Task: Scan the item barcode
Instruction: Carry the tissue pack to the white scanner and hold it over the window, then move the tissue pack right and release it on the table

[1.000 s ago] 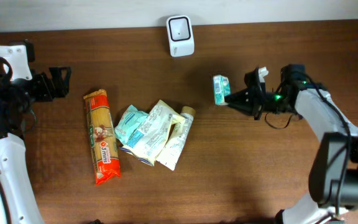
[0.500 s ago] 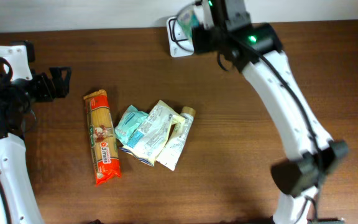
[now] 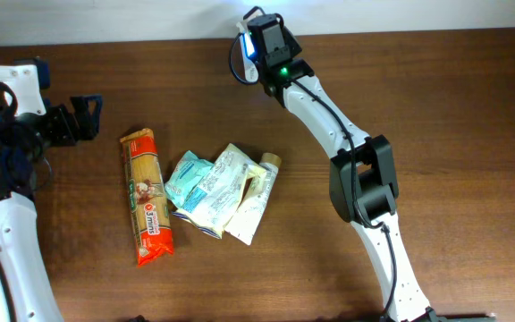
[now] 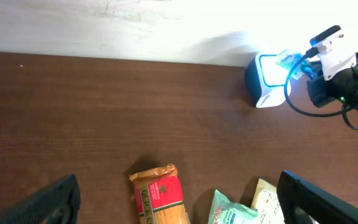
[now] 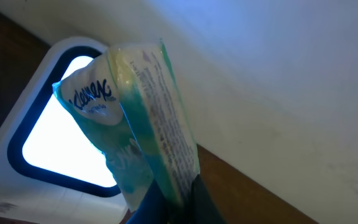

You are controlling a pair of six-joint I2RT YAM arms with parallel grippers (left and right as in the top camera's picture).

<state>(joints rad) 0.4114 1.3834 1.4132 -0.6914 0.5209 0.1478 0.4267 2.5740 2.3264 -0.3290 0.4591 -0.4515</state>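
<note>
The left claw (image 3: pixel 86 116) was spread wide with nothing in it, parked well off to the left of everything. The pasta packet (image 3: pixel 147 197) and the pouch pile (image 3: pixel 217 192) were left lying between the two claws, nearer the front edge. The tissue pack (image 5: pixel 138 118) was pinched by its bottom edge in the right claw (image 3: pixel 259 45) and held right in front of the scanner (image 4: pixel 266 84) window. With a grip that thin it could be twisted or dropped, and the barcode missed. The wall was found just behind that claw, with bare tabletop (image 3: pixel 454 107) left open to its right.
</note>
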